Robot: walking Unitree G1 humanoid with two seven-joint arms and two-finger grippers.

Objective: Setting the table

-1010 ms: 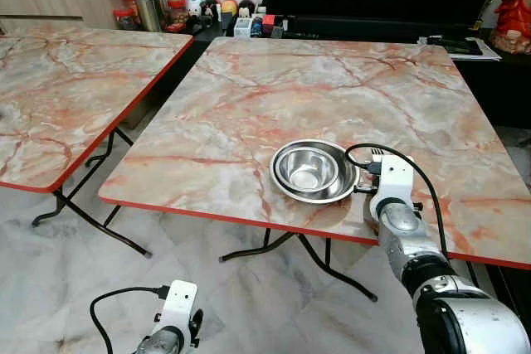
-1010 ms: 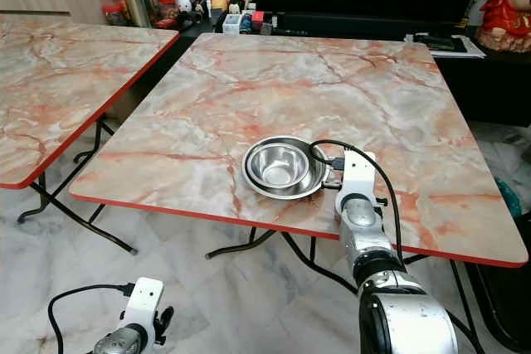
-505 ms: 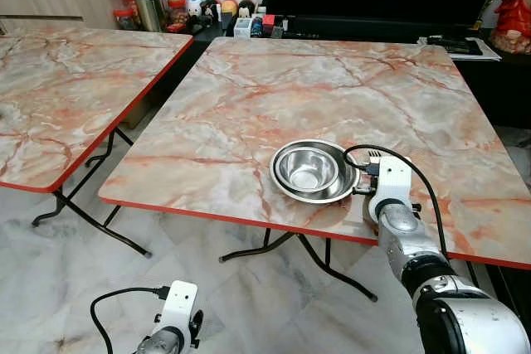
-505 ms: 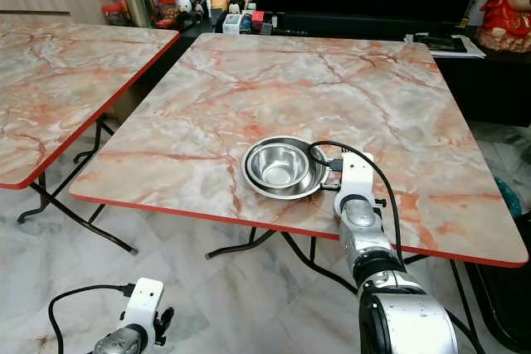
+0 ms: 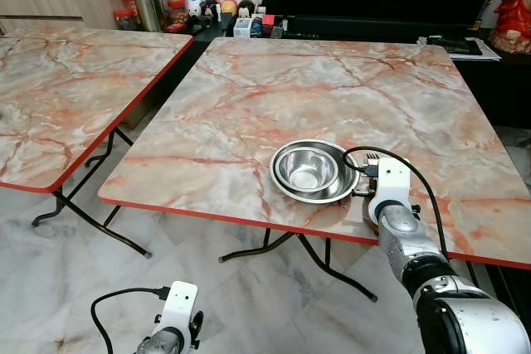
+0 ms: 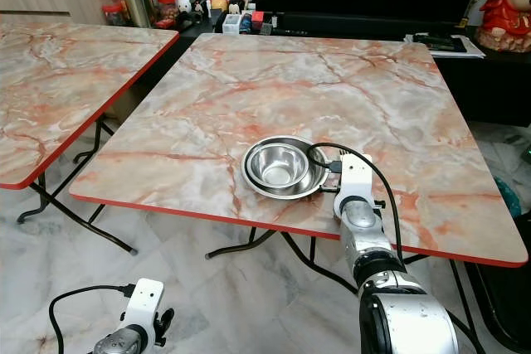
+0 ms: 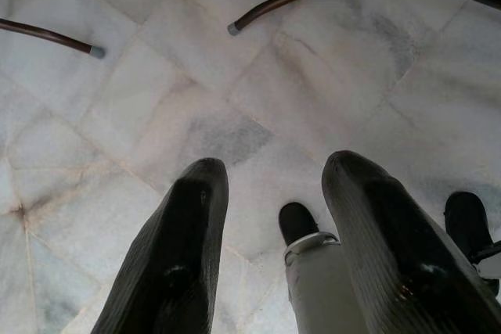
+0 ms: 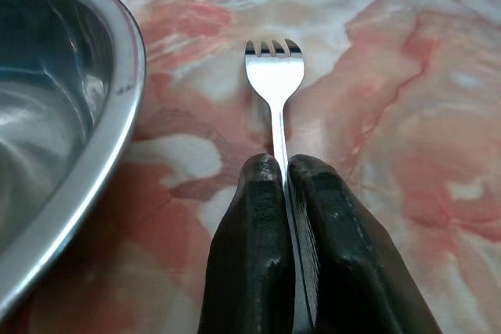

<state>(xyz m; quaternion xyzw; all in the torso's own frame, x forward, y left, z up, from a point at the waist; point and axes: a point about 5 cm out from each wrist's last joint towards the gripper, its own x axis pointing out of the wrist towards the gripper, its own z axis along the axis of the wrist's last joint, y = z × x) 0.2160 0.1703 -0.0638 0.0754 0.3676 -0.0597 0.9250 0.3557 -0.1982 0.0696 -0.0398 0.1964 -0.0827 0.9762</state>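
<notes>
Fork [image 8: 275, 84] sits pinched by its handle between the pressed-together fingers [image 8: 250, 240] of our right end effector [image 8: 283, 174], centre of the right wrist view, tines pointing away, low over the marble surface [image 8: 407, 76] just beside the steel bowl's [image 8: 70, 115] rim. In the left eye view, we see the bowl [image 5: 314, 171] at centre frame near the surface's [image 5: 249, 113] red front edge, our right arm [image 5: 398, 221] beside it. In the left wrist view, our left end effector [image 7: 270, 193] hangs spread apart over the marble floor [image 7: 156, 76].
</notes>
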